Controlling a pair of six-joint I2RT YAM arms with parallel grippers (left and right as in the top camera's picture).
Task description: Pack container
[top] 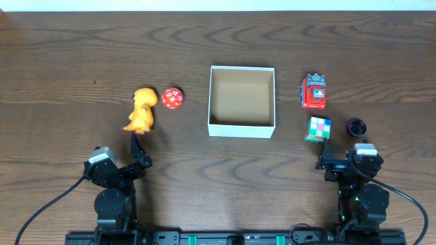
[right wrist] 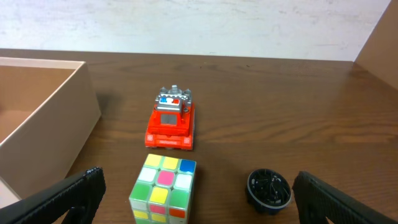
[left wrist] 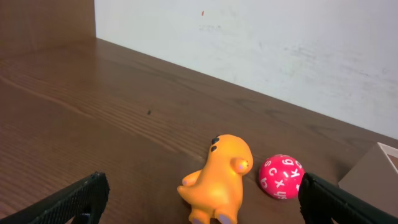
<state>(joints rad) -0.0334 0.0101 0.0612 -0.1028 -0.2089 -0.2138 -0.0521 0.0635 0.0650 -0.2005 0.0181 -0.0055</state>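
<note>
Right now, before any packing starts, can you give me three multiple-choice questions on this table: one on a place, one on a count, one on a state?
1. Relative to the container, the orange toy lies: A inside; B left, beside the red ball; C right.
2. Things right of the container: A one; B three; C five.
3. The container is: A empty; B half full; C lidded.
B: toy and ball lie together on its left.
B: truck, cube, black cap.
A: only its bare tan bottom shows.
</note>
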